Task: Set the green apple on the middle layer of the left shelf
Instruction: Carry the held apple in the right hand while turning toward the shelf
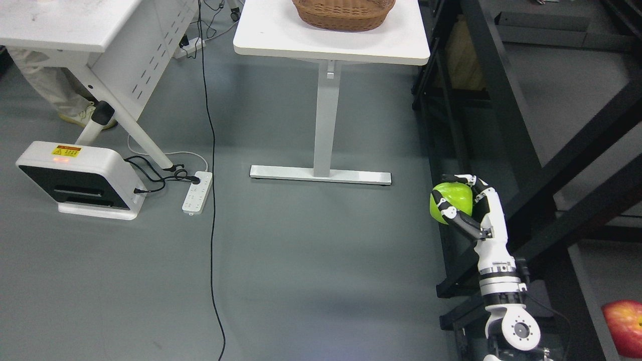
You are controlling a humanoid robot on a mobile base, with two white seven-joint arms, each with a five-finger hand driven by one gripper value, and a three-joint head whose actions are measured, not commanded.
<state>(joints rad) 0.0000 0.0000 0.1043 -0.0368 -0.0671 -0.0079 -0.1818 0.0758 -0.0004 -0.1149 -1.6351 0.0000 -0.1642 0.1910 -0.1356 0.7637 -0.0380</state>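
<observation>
- Look at the lower right of the frame. Your right hand (464,205) has its fingers curled tight around the green apple (450,201), so the apple cannot roll or drop.
- The apple is up in the air, over the grey floor (311,260). It touches only the fingers, nothing else.
- The hand holds the apple from the side and from behind. That leaves the front of the apple free, which I think makes it easy to set down on a flat board.
- The black shelf (546,165) fills the right side of the frame. The hand is just beside its dark posts, so you are close to where the apple has to go.
- The apple is not on any layer of the shelf yet. I cannot tell from here which board is the middle one.
- A red apple (624,326) sits on a shelf board at the bottom right corner. Keep clear of it.
- The white table (281,40) with the brown basket (343,15) is at the top middle, well apart from the hand.
- A power strip (197,193) and a black cable (213,250) lie on the floor at the left. They are far from your path.
- Your left hand does not show.
- Next, I think you need to lift the apple in between the posts without bumping them.
</observation>
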